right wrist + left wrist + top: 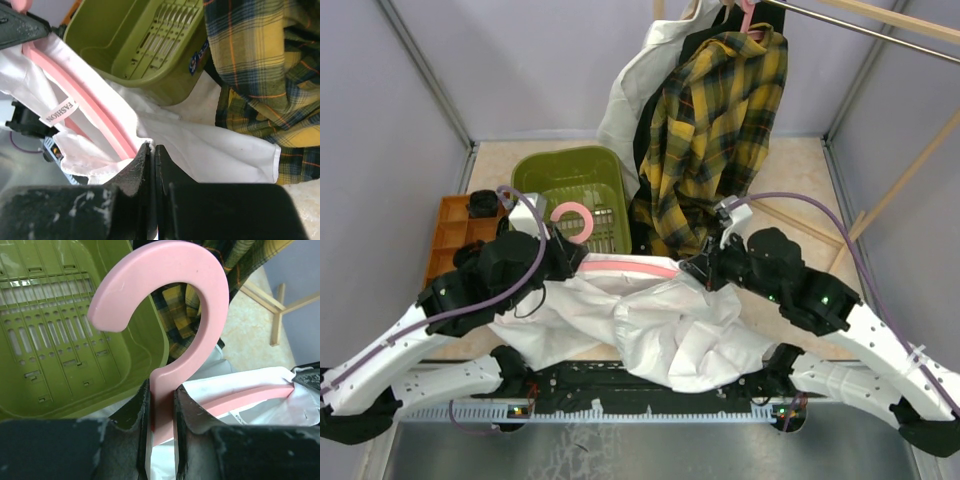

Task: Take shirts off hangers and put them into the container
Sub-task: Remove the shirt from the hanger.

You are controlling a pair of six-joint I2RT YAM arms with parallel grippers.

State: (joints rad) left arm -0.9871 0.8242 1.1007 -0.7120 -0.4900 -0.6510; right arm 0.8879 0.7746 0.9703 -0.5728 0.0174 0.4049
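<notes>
The left hand (161, 407) has its fingers partly closed around the neck of the pink hanger (200, 300), just under the hook, and the grip looks square and firm. This hand should act as the anchor: hold the hanger level and don't let it twist, so that the shoulder bar gives the cloth a straight edge to slide along.

Behind this hand stands the olive-green container (560, 165), open with only bare slotted floor showing. It is near enough that the drop should need just a short carry.

The white shirt (660, 330) lies bunched between the two arms at the near edge of the table (800, 170), with its collar and shoulder on the hanger.

The right hand (151, 150) is closed tight at the hanger's far end, and the shirt's edge appears to be pinched at its tips. The good move from here, I judge, is to draw that cloth outward and down past the tip of the bar, not straight up, where the seam would catch. The pinch is thin, so it calls for a slow pull.

The yellow-and-black plaid shirt (720, 130) hangs close on the right; the pull should stay clear of its hem.
</notes>
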